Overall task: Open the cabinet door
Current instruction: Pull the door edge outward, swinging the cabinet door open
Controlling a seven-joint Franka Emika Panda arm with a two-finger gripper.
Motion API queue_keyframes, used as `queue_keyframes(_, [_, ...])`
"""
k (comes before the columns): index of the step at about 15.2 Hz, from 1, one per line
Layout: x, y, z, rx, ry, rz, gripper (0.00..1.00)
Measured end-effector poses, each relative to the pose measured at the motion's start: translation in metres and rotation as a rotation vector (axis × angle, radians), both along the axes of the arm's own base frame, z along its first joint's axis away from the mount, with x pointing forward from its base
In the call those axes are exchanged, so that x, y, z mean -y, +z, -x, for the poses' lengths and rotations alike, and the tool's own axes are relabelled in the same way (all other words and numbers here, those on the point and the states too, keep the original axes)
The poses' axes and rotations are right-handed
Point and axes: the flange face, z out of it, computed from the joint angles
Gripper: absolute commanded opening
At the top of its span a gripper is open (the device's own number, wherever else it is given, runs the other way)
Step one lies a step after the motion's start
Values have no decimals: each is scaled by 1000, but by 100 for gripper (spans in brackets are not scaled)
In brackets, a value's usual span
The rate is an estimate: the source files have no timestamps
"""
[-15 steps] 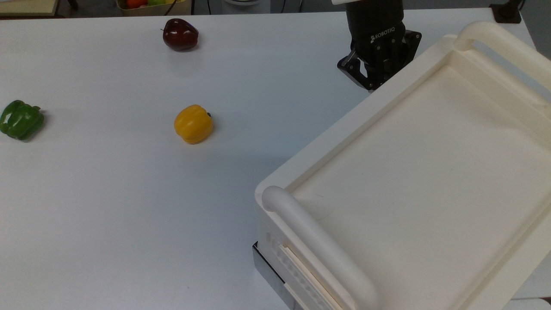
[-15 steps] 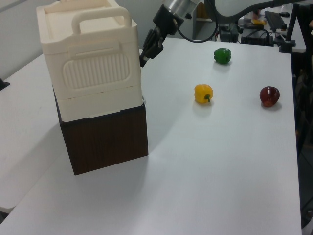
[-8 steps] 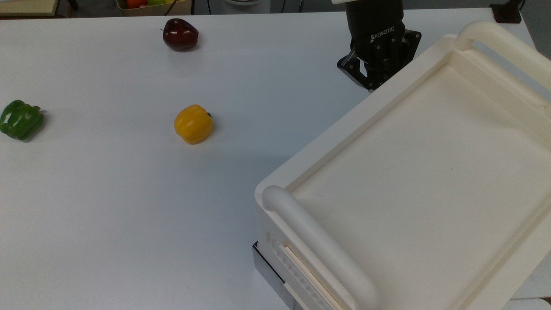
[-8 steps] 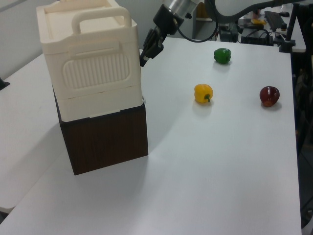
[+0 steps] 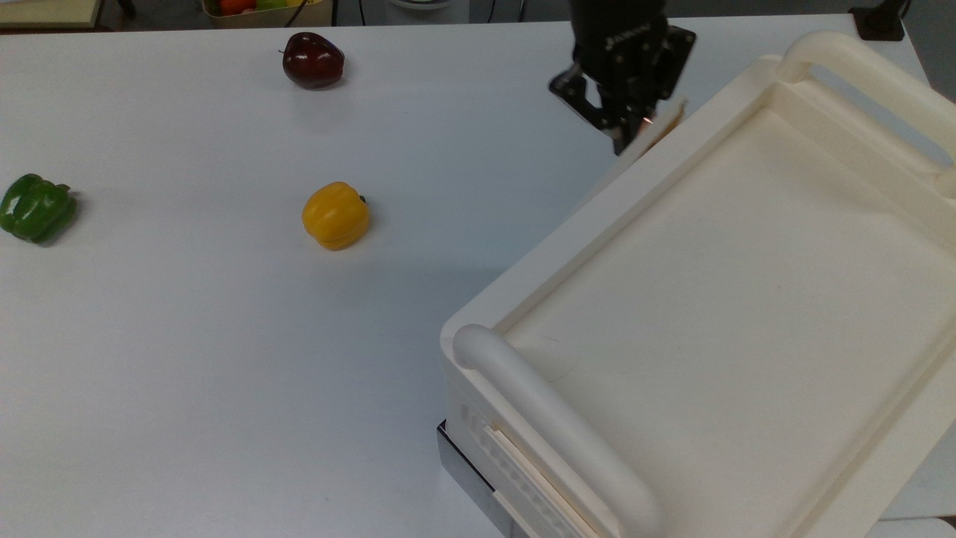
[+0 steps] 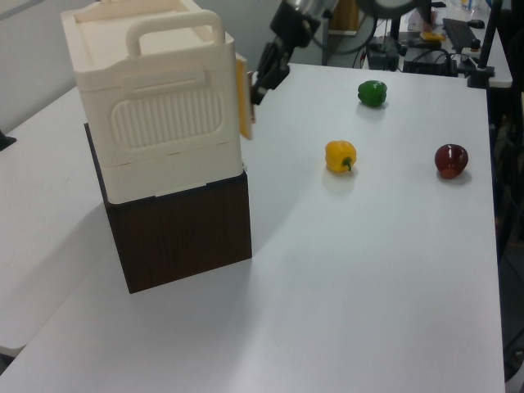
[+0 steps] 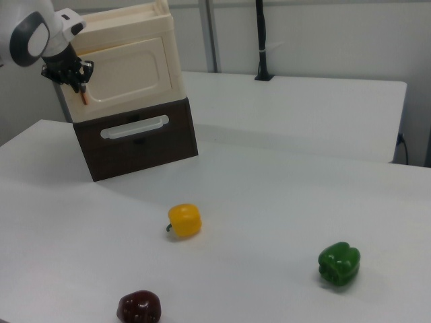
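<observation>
The cabinet [image 5: 732, 284] is a big cream box on a dark brown base, at the top view's right. Its cabinet door [image 5: 660, 125] is a thin cream panel standing slightly ajar from the cabinet's side. In the left view the cabinet door [image 6: 243, 102] sticks out at the box's right corner. In the right view the cabinet door [image 7: 131, 70] faces the camera, with the copper handle [image 7: 85, 98] at its left edge. My black gripper [image 5: 627, 134] [image 6: 259, 88] [image 7: 79, 85] is shut on that handle.
A yellow pepper [image 5: 335, 215], a green pepper [image 5: 36, 208] and a dark red apple [image 5: 313, 60] lie spread on the white table [image 5: 224, 359]. The brown base [image 7: 135, 145] carries a cream drawer handle. A black post [image 7: 260, 40] stands behind the cabinet.
My gripper has moved toward the top view's upper left with the handle, swinging the door's edge away from the cabinet. The cabinet itself has shifted slightly.
</observation>
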Motion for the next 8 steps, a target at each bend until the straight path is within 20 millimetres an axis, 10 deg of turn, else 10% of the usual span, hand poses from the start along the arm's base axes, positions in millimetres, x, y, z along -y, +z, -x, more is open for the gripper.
queue_keyframes(3, [42, 7, 8, -103, -33, 29, 100])
queue_keyframes(8, [104, -2, 12, -247, -107, 74, 100])
